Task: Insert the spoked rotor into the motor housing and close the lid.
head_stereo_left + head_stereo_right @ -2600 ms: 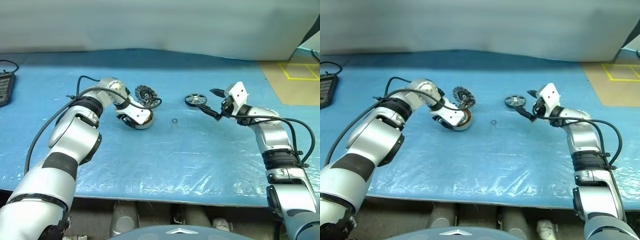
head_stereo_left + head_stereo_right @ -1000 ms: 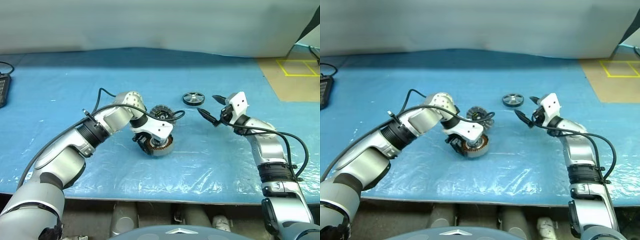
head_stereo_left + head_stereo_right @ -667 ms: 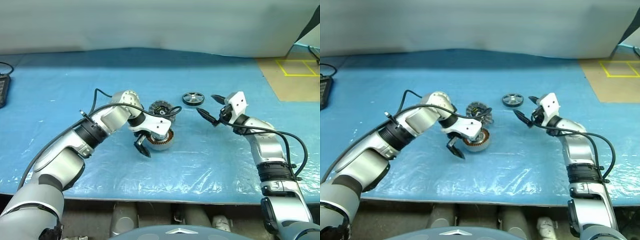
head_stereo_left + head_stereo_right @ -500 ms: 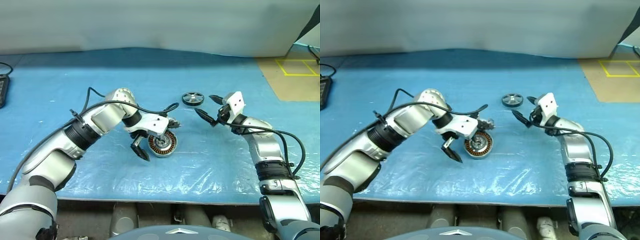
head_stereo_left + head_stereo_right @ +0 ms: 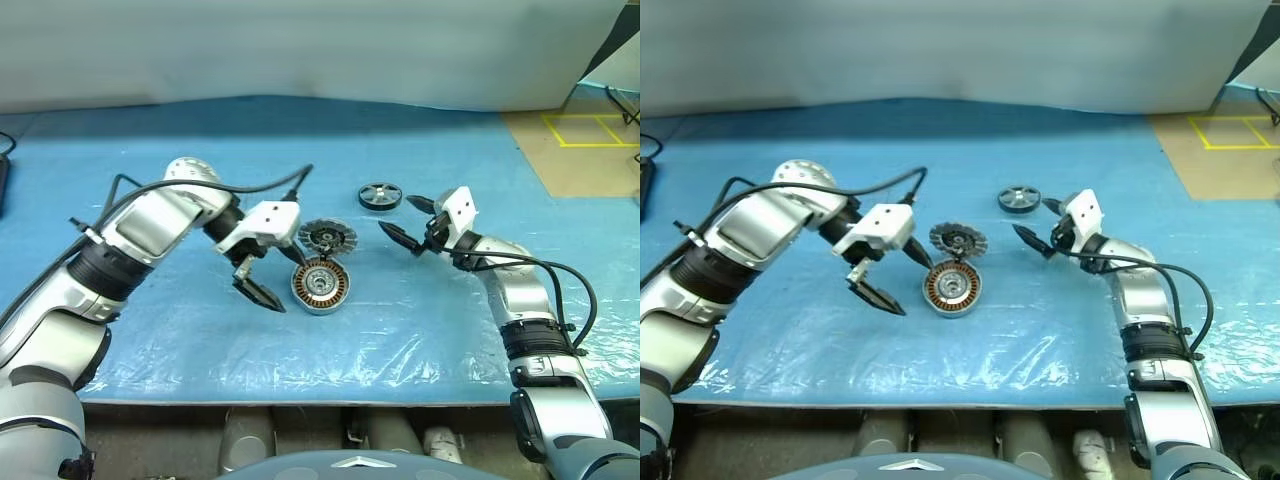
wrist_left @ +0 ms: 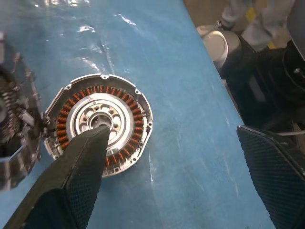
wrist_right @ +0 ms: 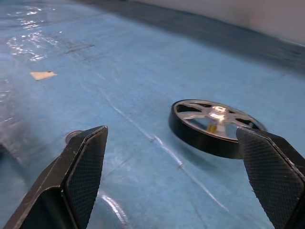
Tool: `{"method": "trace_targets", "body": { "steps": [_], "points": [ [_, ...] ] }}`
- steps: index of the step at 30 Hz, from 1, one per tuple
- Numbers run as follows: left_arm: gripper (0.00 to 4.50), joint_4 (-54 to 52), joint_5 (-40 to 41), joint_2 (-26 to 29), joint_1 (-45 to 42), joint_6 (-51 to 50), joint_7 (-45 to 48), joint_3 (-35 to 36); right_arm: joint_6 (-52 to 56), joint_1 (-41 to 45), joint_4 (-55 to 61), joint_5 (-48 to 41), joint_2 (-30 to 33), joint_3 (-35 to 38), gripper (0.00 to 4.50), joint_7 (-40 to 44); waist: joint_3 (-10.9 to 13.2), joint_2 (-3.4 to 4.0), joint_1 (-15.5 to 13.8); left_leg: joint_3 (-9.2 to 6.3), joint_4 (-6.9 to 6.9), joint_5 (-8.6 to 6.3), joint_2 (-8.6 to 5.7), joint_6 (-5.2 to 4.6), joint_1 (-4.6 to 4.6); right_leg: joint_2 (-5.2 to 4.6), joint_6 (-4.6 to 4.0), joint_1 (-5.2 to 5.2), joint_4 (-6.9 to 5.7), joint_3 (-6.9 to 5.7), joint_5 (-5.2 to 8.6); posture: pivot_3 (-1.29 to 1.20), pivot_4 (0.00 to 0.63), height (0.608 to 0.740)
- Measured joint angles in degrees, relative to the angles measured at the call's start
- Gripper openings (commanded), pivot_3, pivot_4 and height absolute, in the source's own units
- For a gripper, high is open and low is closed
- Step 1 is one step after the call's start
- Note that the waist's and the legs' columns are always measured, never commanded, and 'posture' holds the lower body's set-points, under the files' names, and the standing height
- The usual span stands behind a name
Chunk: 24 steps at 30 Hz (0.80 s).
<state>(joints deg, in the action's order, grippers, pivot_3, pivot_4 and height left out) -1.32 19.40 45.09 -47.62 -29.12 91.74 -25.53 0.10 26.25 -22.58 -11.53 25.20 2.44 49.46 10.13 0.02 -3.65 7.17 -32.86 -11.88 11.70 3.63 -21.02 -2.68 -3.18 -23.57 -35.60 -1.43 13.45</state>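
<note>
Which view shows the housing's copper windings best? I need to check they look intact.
The left wrist view: the motor housing lies open close below, its copper ring clear apart from where a finger covers it. In the eye views it is small, beside the lid.

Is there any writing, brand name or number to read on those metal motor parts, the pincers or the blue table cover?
No readable text anywhere.
Round silver motor housing with copper windings: no marking.
Ribbed silver lid: no marking.
Small dark spoked rotor: no marking.
Left pincer and right pincer: plain black fingers.
Yellow taped square on the table top: lines only, no words.
</note>
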Motion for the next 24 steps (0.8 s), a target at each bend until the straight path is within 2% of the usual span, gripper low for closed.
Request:
{"method": "trace_targets", "body": {
  "steps": [7, 13, 17, 24],
  "points": [
    [4.48, -3.01, 5.71, -0.77, 17.37, 0.49, -9.35, 14.82, 0.39, -1.36, 1.10, 0.29, -0.47, -3.09, 4.50, 2.20, -0.01, 0.03, -0.08, 0.00, -0.01, 0.00, 0.02, -0.01, -0.02, -0.01, -0.03, 0.01, 0.04, -0.03, 0.02, 0.00, 0.150, 0.740],
    [4.48, -5.00, 5.61, -5.20, 27.48, 5.30, -19.01, 20.96, 0.38, -1.58, 0.27, 0.42, 0.02, -3.72, 4.50, 4.20, -0.01, 0.03, -0.20, 0.01, -0.13, 0.01, 0.04, -0.04, -0.02, -0.01, -0.03, 0.05, 0.05, -0.01, 0.02, 0.00, 0.150, 0.740],
    [4.48, -3.59, 5.09, -9.39, 29.83, 9.79, -24.73, 23.36, 0.06, -1.15, -2.62, 1.50, -0.22, -5.51, 4.50, 5.64, -0.01, 0.03, -0.20, 0.01, -0.16, 0.02, 0.07, -0.04, 0.01, 0.00, -0.04, 0.08, 0.04, -0.01, 0.02, 0.00, 0.150, 0.740],
    [4.48, 2.10, 1.89, -12.83, 31.73, 18.35, -29.62, 24.05, -2.73, 2.61, -8.68, 2.81, -0.94, -6.64, 4.50, 7.06, -0.02, 0.04, -0.08, 0.04, -0.20, 0.10, 0.08, -0.19, 0.04, -0.01, -0.05, 0.07, -0.01, 0.00, 0.02, 0.00, 0.150, 0.740]
  ]
}}
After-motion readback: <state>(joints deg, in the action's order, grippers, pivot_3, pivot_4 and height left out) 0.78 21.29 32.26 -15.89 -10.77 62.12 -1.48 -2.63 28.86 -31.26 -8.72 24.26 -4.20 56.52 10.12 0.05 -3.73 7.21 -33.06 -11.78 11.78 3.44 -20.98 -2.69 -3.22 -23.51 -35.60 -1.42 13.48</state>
